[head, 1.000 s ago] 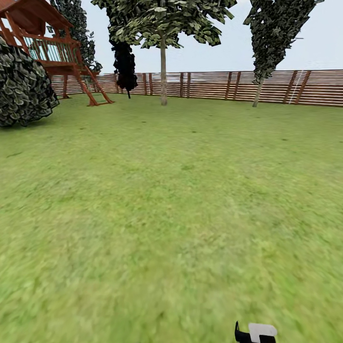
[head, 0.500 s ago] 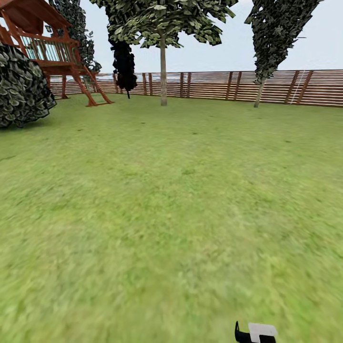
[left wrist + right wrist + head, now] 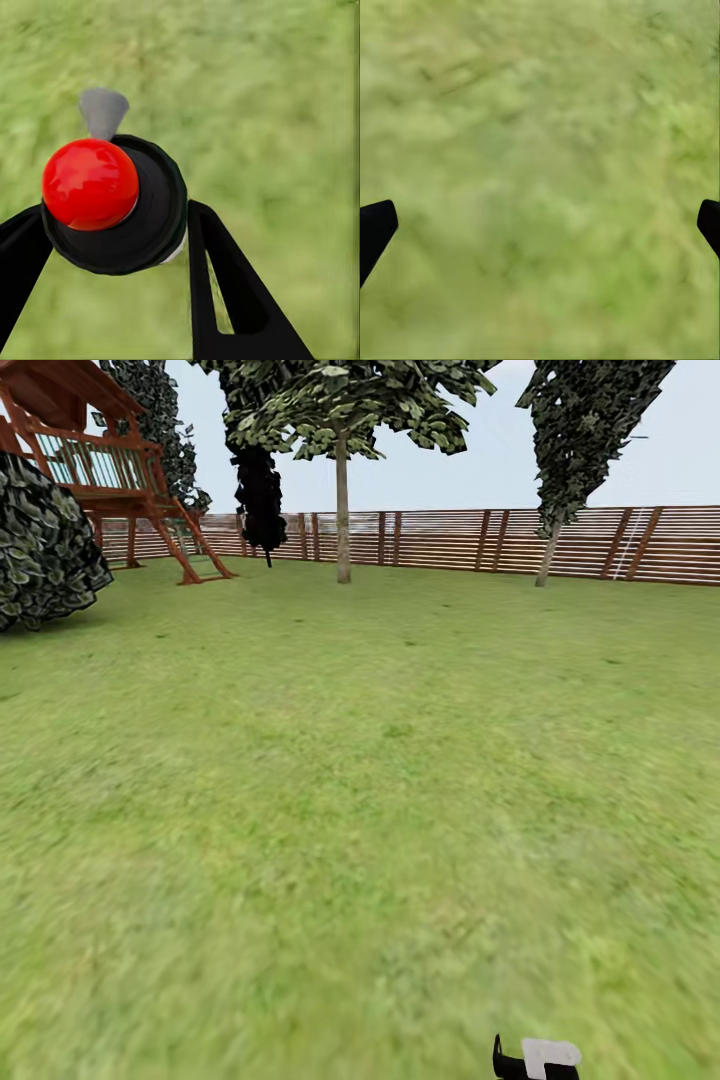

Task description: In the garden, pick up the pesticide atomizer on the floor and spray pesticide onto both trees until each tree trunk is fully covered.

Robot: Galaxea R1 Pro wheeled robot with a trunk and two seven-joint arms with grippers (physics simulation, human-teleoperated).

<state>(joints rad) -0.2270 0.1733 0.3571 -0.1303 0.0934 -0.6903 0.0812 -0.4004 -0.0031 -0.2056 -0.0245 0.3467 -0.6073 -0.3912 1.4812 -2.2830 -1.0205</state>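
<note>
Pickup was done: left gripper [image 3: 112,247] was clamped on the atomizer [image 3: 112,202]. Right gripper [image 3: 540,225] hung apart over grass. Both trees [image 3: 343,520] sat far off by the fence [image 3: 450,540], unsprayed.

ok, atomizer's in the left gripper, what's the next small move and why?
Probably keep driving forward toward the nearer tree trunk. The left gripper already clamps the atomizer, but the trunk stands far across the lawn by the fence, likely too distant to spray.

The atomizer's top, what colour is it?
Glossy red, on the dark pesticide atomizer held in the left tool. It shows best in the left wrist view.
</note>
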